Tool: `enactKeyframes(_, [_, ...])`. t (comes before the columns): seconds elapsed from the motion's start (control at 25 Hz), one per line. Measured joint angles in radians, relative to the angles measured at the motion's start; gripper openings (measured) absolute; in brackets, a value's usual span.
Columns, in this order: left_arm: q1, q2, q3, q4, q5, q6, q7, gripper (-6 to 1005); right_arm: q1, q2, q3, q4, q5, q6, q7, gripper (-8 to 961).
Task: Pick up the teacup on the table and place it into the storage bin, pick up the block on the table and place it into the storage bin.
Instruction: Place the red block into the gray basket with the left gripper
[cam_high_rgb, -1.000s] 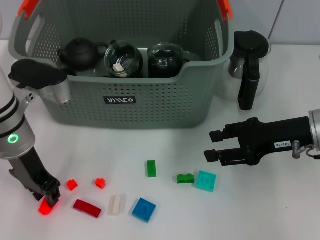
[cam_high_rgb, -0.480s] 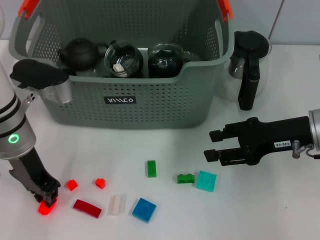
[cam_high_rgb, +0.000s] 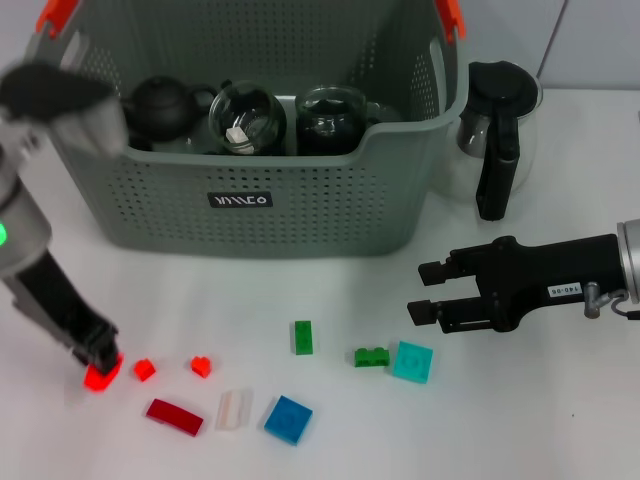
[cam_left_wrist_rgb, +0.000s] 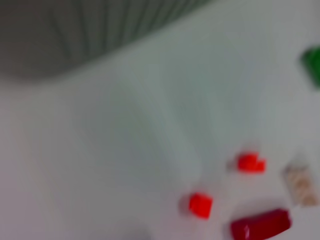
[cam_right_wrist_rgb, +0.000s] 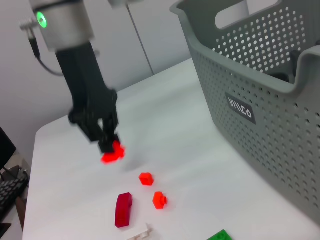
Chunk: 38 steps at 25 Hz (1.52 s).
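head view overhead, wrist views low, sharing red blocks (cam_high_rgb: 145, 370)

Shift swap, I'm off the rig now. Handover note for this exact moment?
Left gripper: shut on a bright red block, lifted off the table at the front left.
Right gripper: open, empty, hovering right of the storage bin.
Done: teapot and glassware sit in the bin.
Left: carry the red block into the bin; red, dark red, white, blue, green and teal blocks remain on the table.
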Motion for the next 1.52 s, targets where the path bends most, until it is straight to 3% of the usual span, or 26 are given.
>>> enactKeyframes(0.2, [-0.036, -0.006, -0.235, 0.122, -0.036, 0.063, 0.15, 224, 0.0, 0.0, 0.006, -0.001, 0.0, 0.001, 0.001, 643])
enactKeyframes(0.4, [-0.073, 0.024, -0.431, 0.124, -0.18, 0.088, 0.246, 234, 0.003, 0.001, 0.008, -0.003, 0.0, 0.003, 0.008, 643])
enactKeyframes(0.52, [-0.085, 0.063, -0.534, 0.057, -0.335, 0.083, 0.288, 240, 0.007, 0.0, 0.008, -0.002, 0.0, 0.006, 0.005, 643])
enactKeyframes(0.68, [-0.097, 0.139, -0.626, -0.158, -0.57, -0.001, 0.346, 248, 0.013, 0.0, 0.008, -0.003, 0.0, 0.011, 0.0, 643])
enactKeyframes(0.76, [-0.11, 0.157, -0.625, -0.24, -0.629, -0.082, 0.359, 252, 0.014, 0.0, 0.008, -0.006, 0.0, 0.011, 0.0, 643])
enactKeyframes(0.84, [-0.126, 0.156, -0.588, -0.268, -0.638, -0.18, 0.369, 256, 0.016, 0.001, 0.008, -0.007, 0.0, 0.009, 0.001, 643])
enactKeyframes(1.12, [-0.206, 0.14, -0.293, -0.285, -0.529, -0.505, 0.328, 270, 0.023, 0.001, 0.008, -0.011, 0.004, 0.003, 0.008, 642])
enactKeyframes(1.32, [-0.289, 0.11, -0.209, -0.389, -0.313, -0.724, 0.277, 280, 0.026, 0.001, 0.008, -0.012, 0.005, 0.007, 0.005, 642])
enactKeyframes(1.52, [-0.362, 0.069, -0.182, -0.528, -0.123, -0.888, 0.256, 290, 0.032, 0.003, 0.008, -0.012, 0.007, 0.013, 0.004, 642])
